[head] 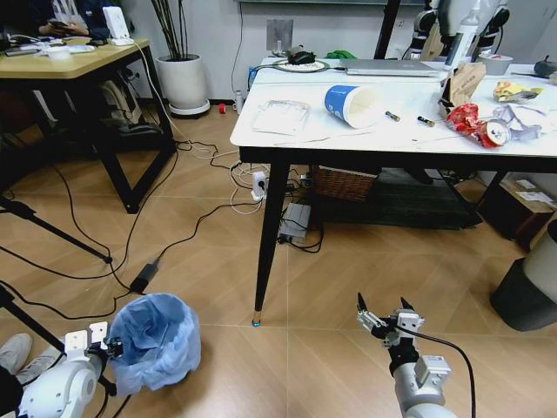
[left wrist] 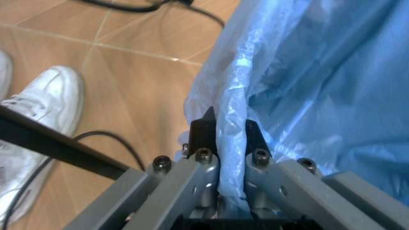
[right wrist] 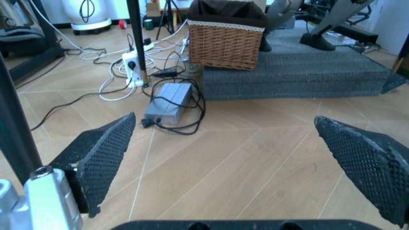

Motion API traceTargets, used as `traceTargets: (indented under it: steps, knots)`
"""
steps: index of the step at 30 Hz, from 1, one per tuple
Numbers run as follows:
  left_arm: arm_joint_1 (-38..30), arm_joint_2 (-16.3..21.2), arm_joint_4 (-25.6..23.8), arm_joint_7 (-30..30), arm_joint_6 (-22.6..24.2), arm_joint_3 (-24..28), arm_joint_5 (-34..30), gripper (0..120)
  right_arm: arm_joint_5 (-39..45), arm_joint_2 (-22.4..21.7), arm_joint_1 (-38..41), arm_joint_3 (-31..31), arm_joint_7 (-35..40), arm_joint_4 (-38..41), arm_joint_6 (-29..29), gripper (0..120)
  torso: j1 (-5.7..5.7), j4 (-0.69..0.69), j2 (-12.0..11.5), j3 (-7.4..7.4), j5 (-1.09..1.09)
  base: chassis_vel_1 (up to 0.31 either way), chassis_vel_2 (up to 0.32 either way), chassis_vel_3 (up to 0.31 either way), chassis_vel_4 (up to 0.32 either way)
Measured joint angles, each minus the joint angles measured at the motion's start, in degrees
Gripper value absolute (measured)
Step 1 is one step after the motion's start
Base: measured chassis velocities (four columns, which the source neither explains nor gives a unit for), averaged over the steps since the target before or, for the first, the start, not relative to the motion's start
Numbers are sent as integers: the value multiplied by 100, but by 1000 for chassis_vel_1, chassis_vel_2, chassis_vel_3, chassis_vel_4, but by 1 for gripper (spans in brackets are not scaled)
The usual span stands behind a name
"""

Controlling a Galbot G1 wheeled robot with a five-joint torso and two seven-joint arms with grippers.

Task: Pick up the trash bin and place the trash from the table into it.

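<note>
The trash bin (head: 157, 340), lined with a crinkly light-blue bag (left wrist: 319, 72), stands on the floor at lower left. My left gripper (head: 113, 348) (left wrist: 230, 132) is shut on its rim, with the bag's edge pinched between the black fingers (left wrist: 203, 132). My right gripper (head: 385, 312) (right wrist: 225, 120) hangs open above bare floor, in front of the table (head: 261, 135), holding nothing. On the tabletop lies the trash: a blue-white paper cup (head: 352, 104), clear packaging (head: 281, 116), a cardboard piece (head: 466, 83), a red crushed can (head: 474, 122) and a yellow wrapper (head: 513, 90).
A black table leg (head: 270, 235) stands between the two arms. Cables and a power brick (right wrist: 167, 100) lie on the floor near a wicker basket (right wrist: 227, 33) under the table. A larger bin (head: 531, 287) is at right, a wooden desk (head: 70, 61) far left, a white shoe (left wrist: 38, 105) beside the bin.
</note>
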Motion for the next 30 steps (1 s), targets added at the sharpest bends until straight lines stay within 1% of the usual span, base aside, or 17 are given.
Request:
traceTargets:
  steps: [4,5,6,7,10,12,13,14,17,18,21,24,25,27,30]
  knots:
    - [105,83,-595,-511,147,135,-629,0,-48,68,8,-2,-53,46,-15,100,0,-2,0,0,2,0,0,0,0]
    - [105,83,-595,-511,147,135,-629,0,-48,68,8,-2,-53,46,-15,100,0,-2,0,0,2,0,0,0,0]
    - [125,123,-760,-705,161,179,-860,0,-70,72,4,-3,-63,65,-16,100,0,-1,0,0,2,0,0,0,0]
    - [147,232,-1178,-1112,165,319,-1356,0,-102,91,2,4,-75,83,-16,100,0,-1,0,0,3,0,0,0,0]
    - [120,373,-1625,-1434,166,626,-1651,0,-115,146,5,41,-76,127,-16,100,0,-1,0,0,1,0,0,0,0]
    - [99,404,-1718,-1499,166,715,-1698,0,-116,153,3,48,-76,144,-17,100,0,-1,0,0,1,0,0,0,0]
    - [71,441,-1828,-1585,166,828,-1763,0,-118,158,-2,56,-77,165,-17,100,0,-1,0,-1,2,0,0,0,0]
    - [-16,531,-2087,-1838,166,1133,-2029,0,-120,161,-21,79,-80,222,-18,100,0,-1,0,-1,2,0,0,0,0]
    - [-211,659,-2456,-2378,166,1661,-2541,0,-120,151,-55,135,-82,307,-20,100,0,-3,0,-1,4,0,0,0,0]
    - [-211,659,-2456,-2378,166,1661,-2541,0,-120,151,-55,135,-82,307,-20,100,0,-3,0,-1,4,0,0,0,0]
    - [-460,769,-2704,-3047,164,2182,-3068,0,-116,124,-94,224,-82,390,-22,100,0,-3,0,-1,3,0,0,0,0]
    - [-588,873,-2879,-3364,162,2579,-3329,0,-97,82,-121,332,-83,466,-27,100,0,-2,0,-1,1,0,0,0,0]
    - [-613,910,-2945,-3418,162,2699,-3391,0,-95,71,-121,366,-83,478,-29,100,0,-2,0,-1,2,0,0,0,0]
    - [-622,932,-2983,-3438,162,2765,-3426,0,-94,68,-120,382,-83,482,-31,100,0,-2,0,-1,3,0,0,0,0]
    - [-594,1075,-3243,-3472,160,3012,-3617,0,-82,67,-102,438,-79,485,-40,100,0,-2,0,-1,2,0,0,0,0]
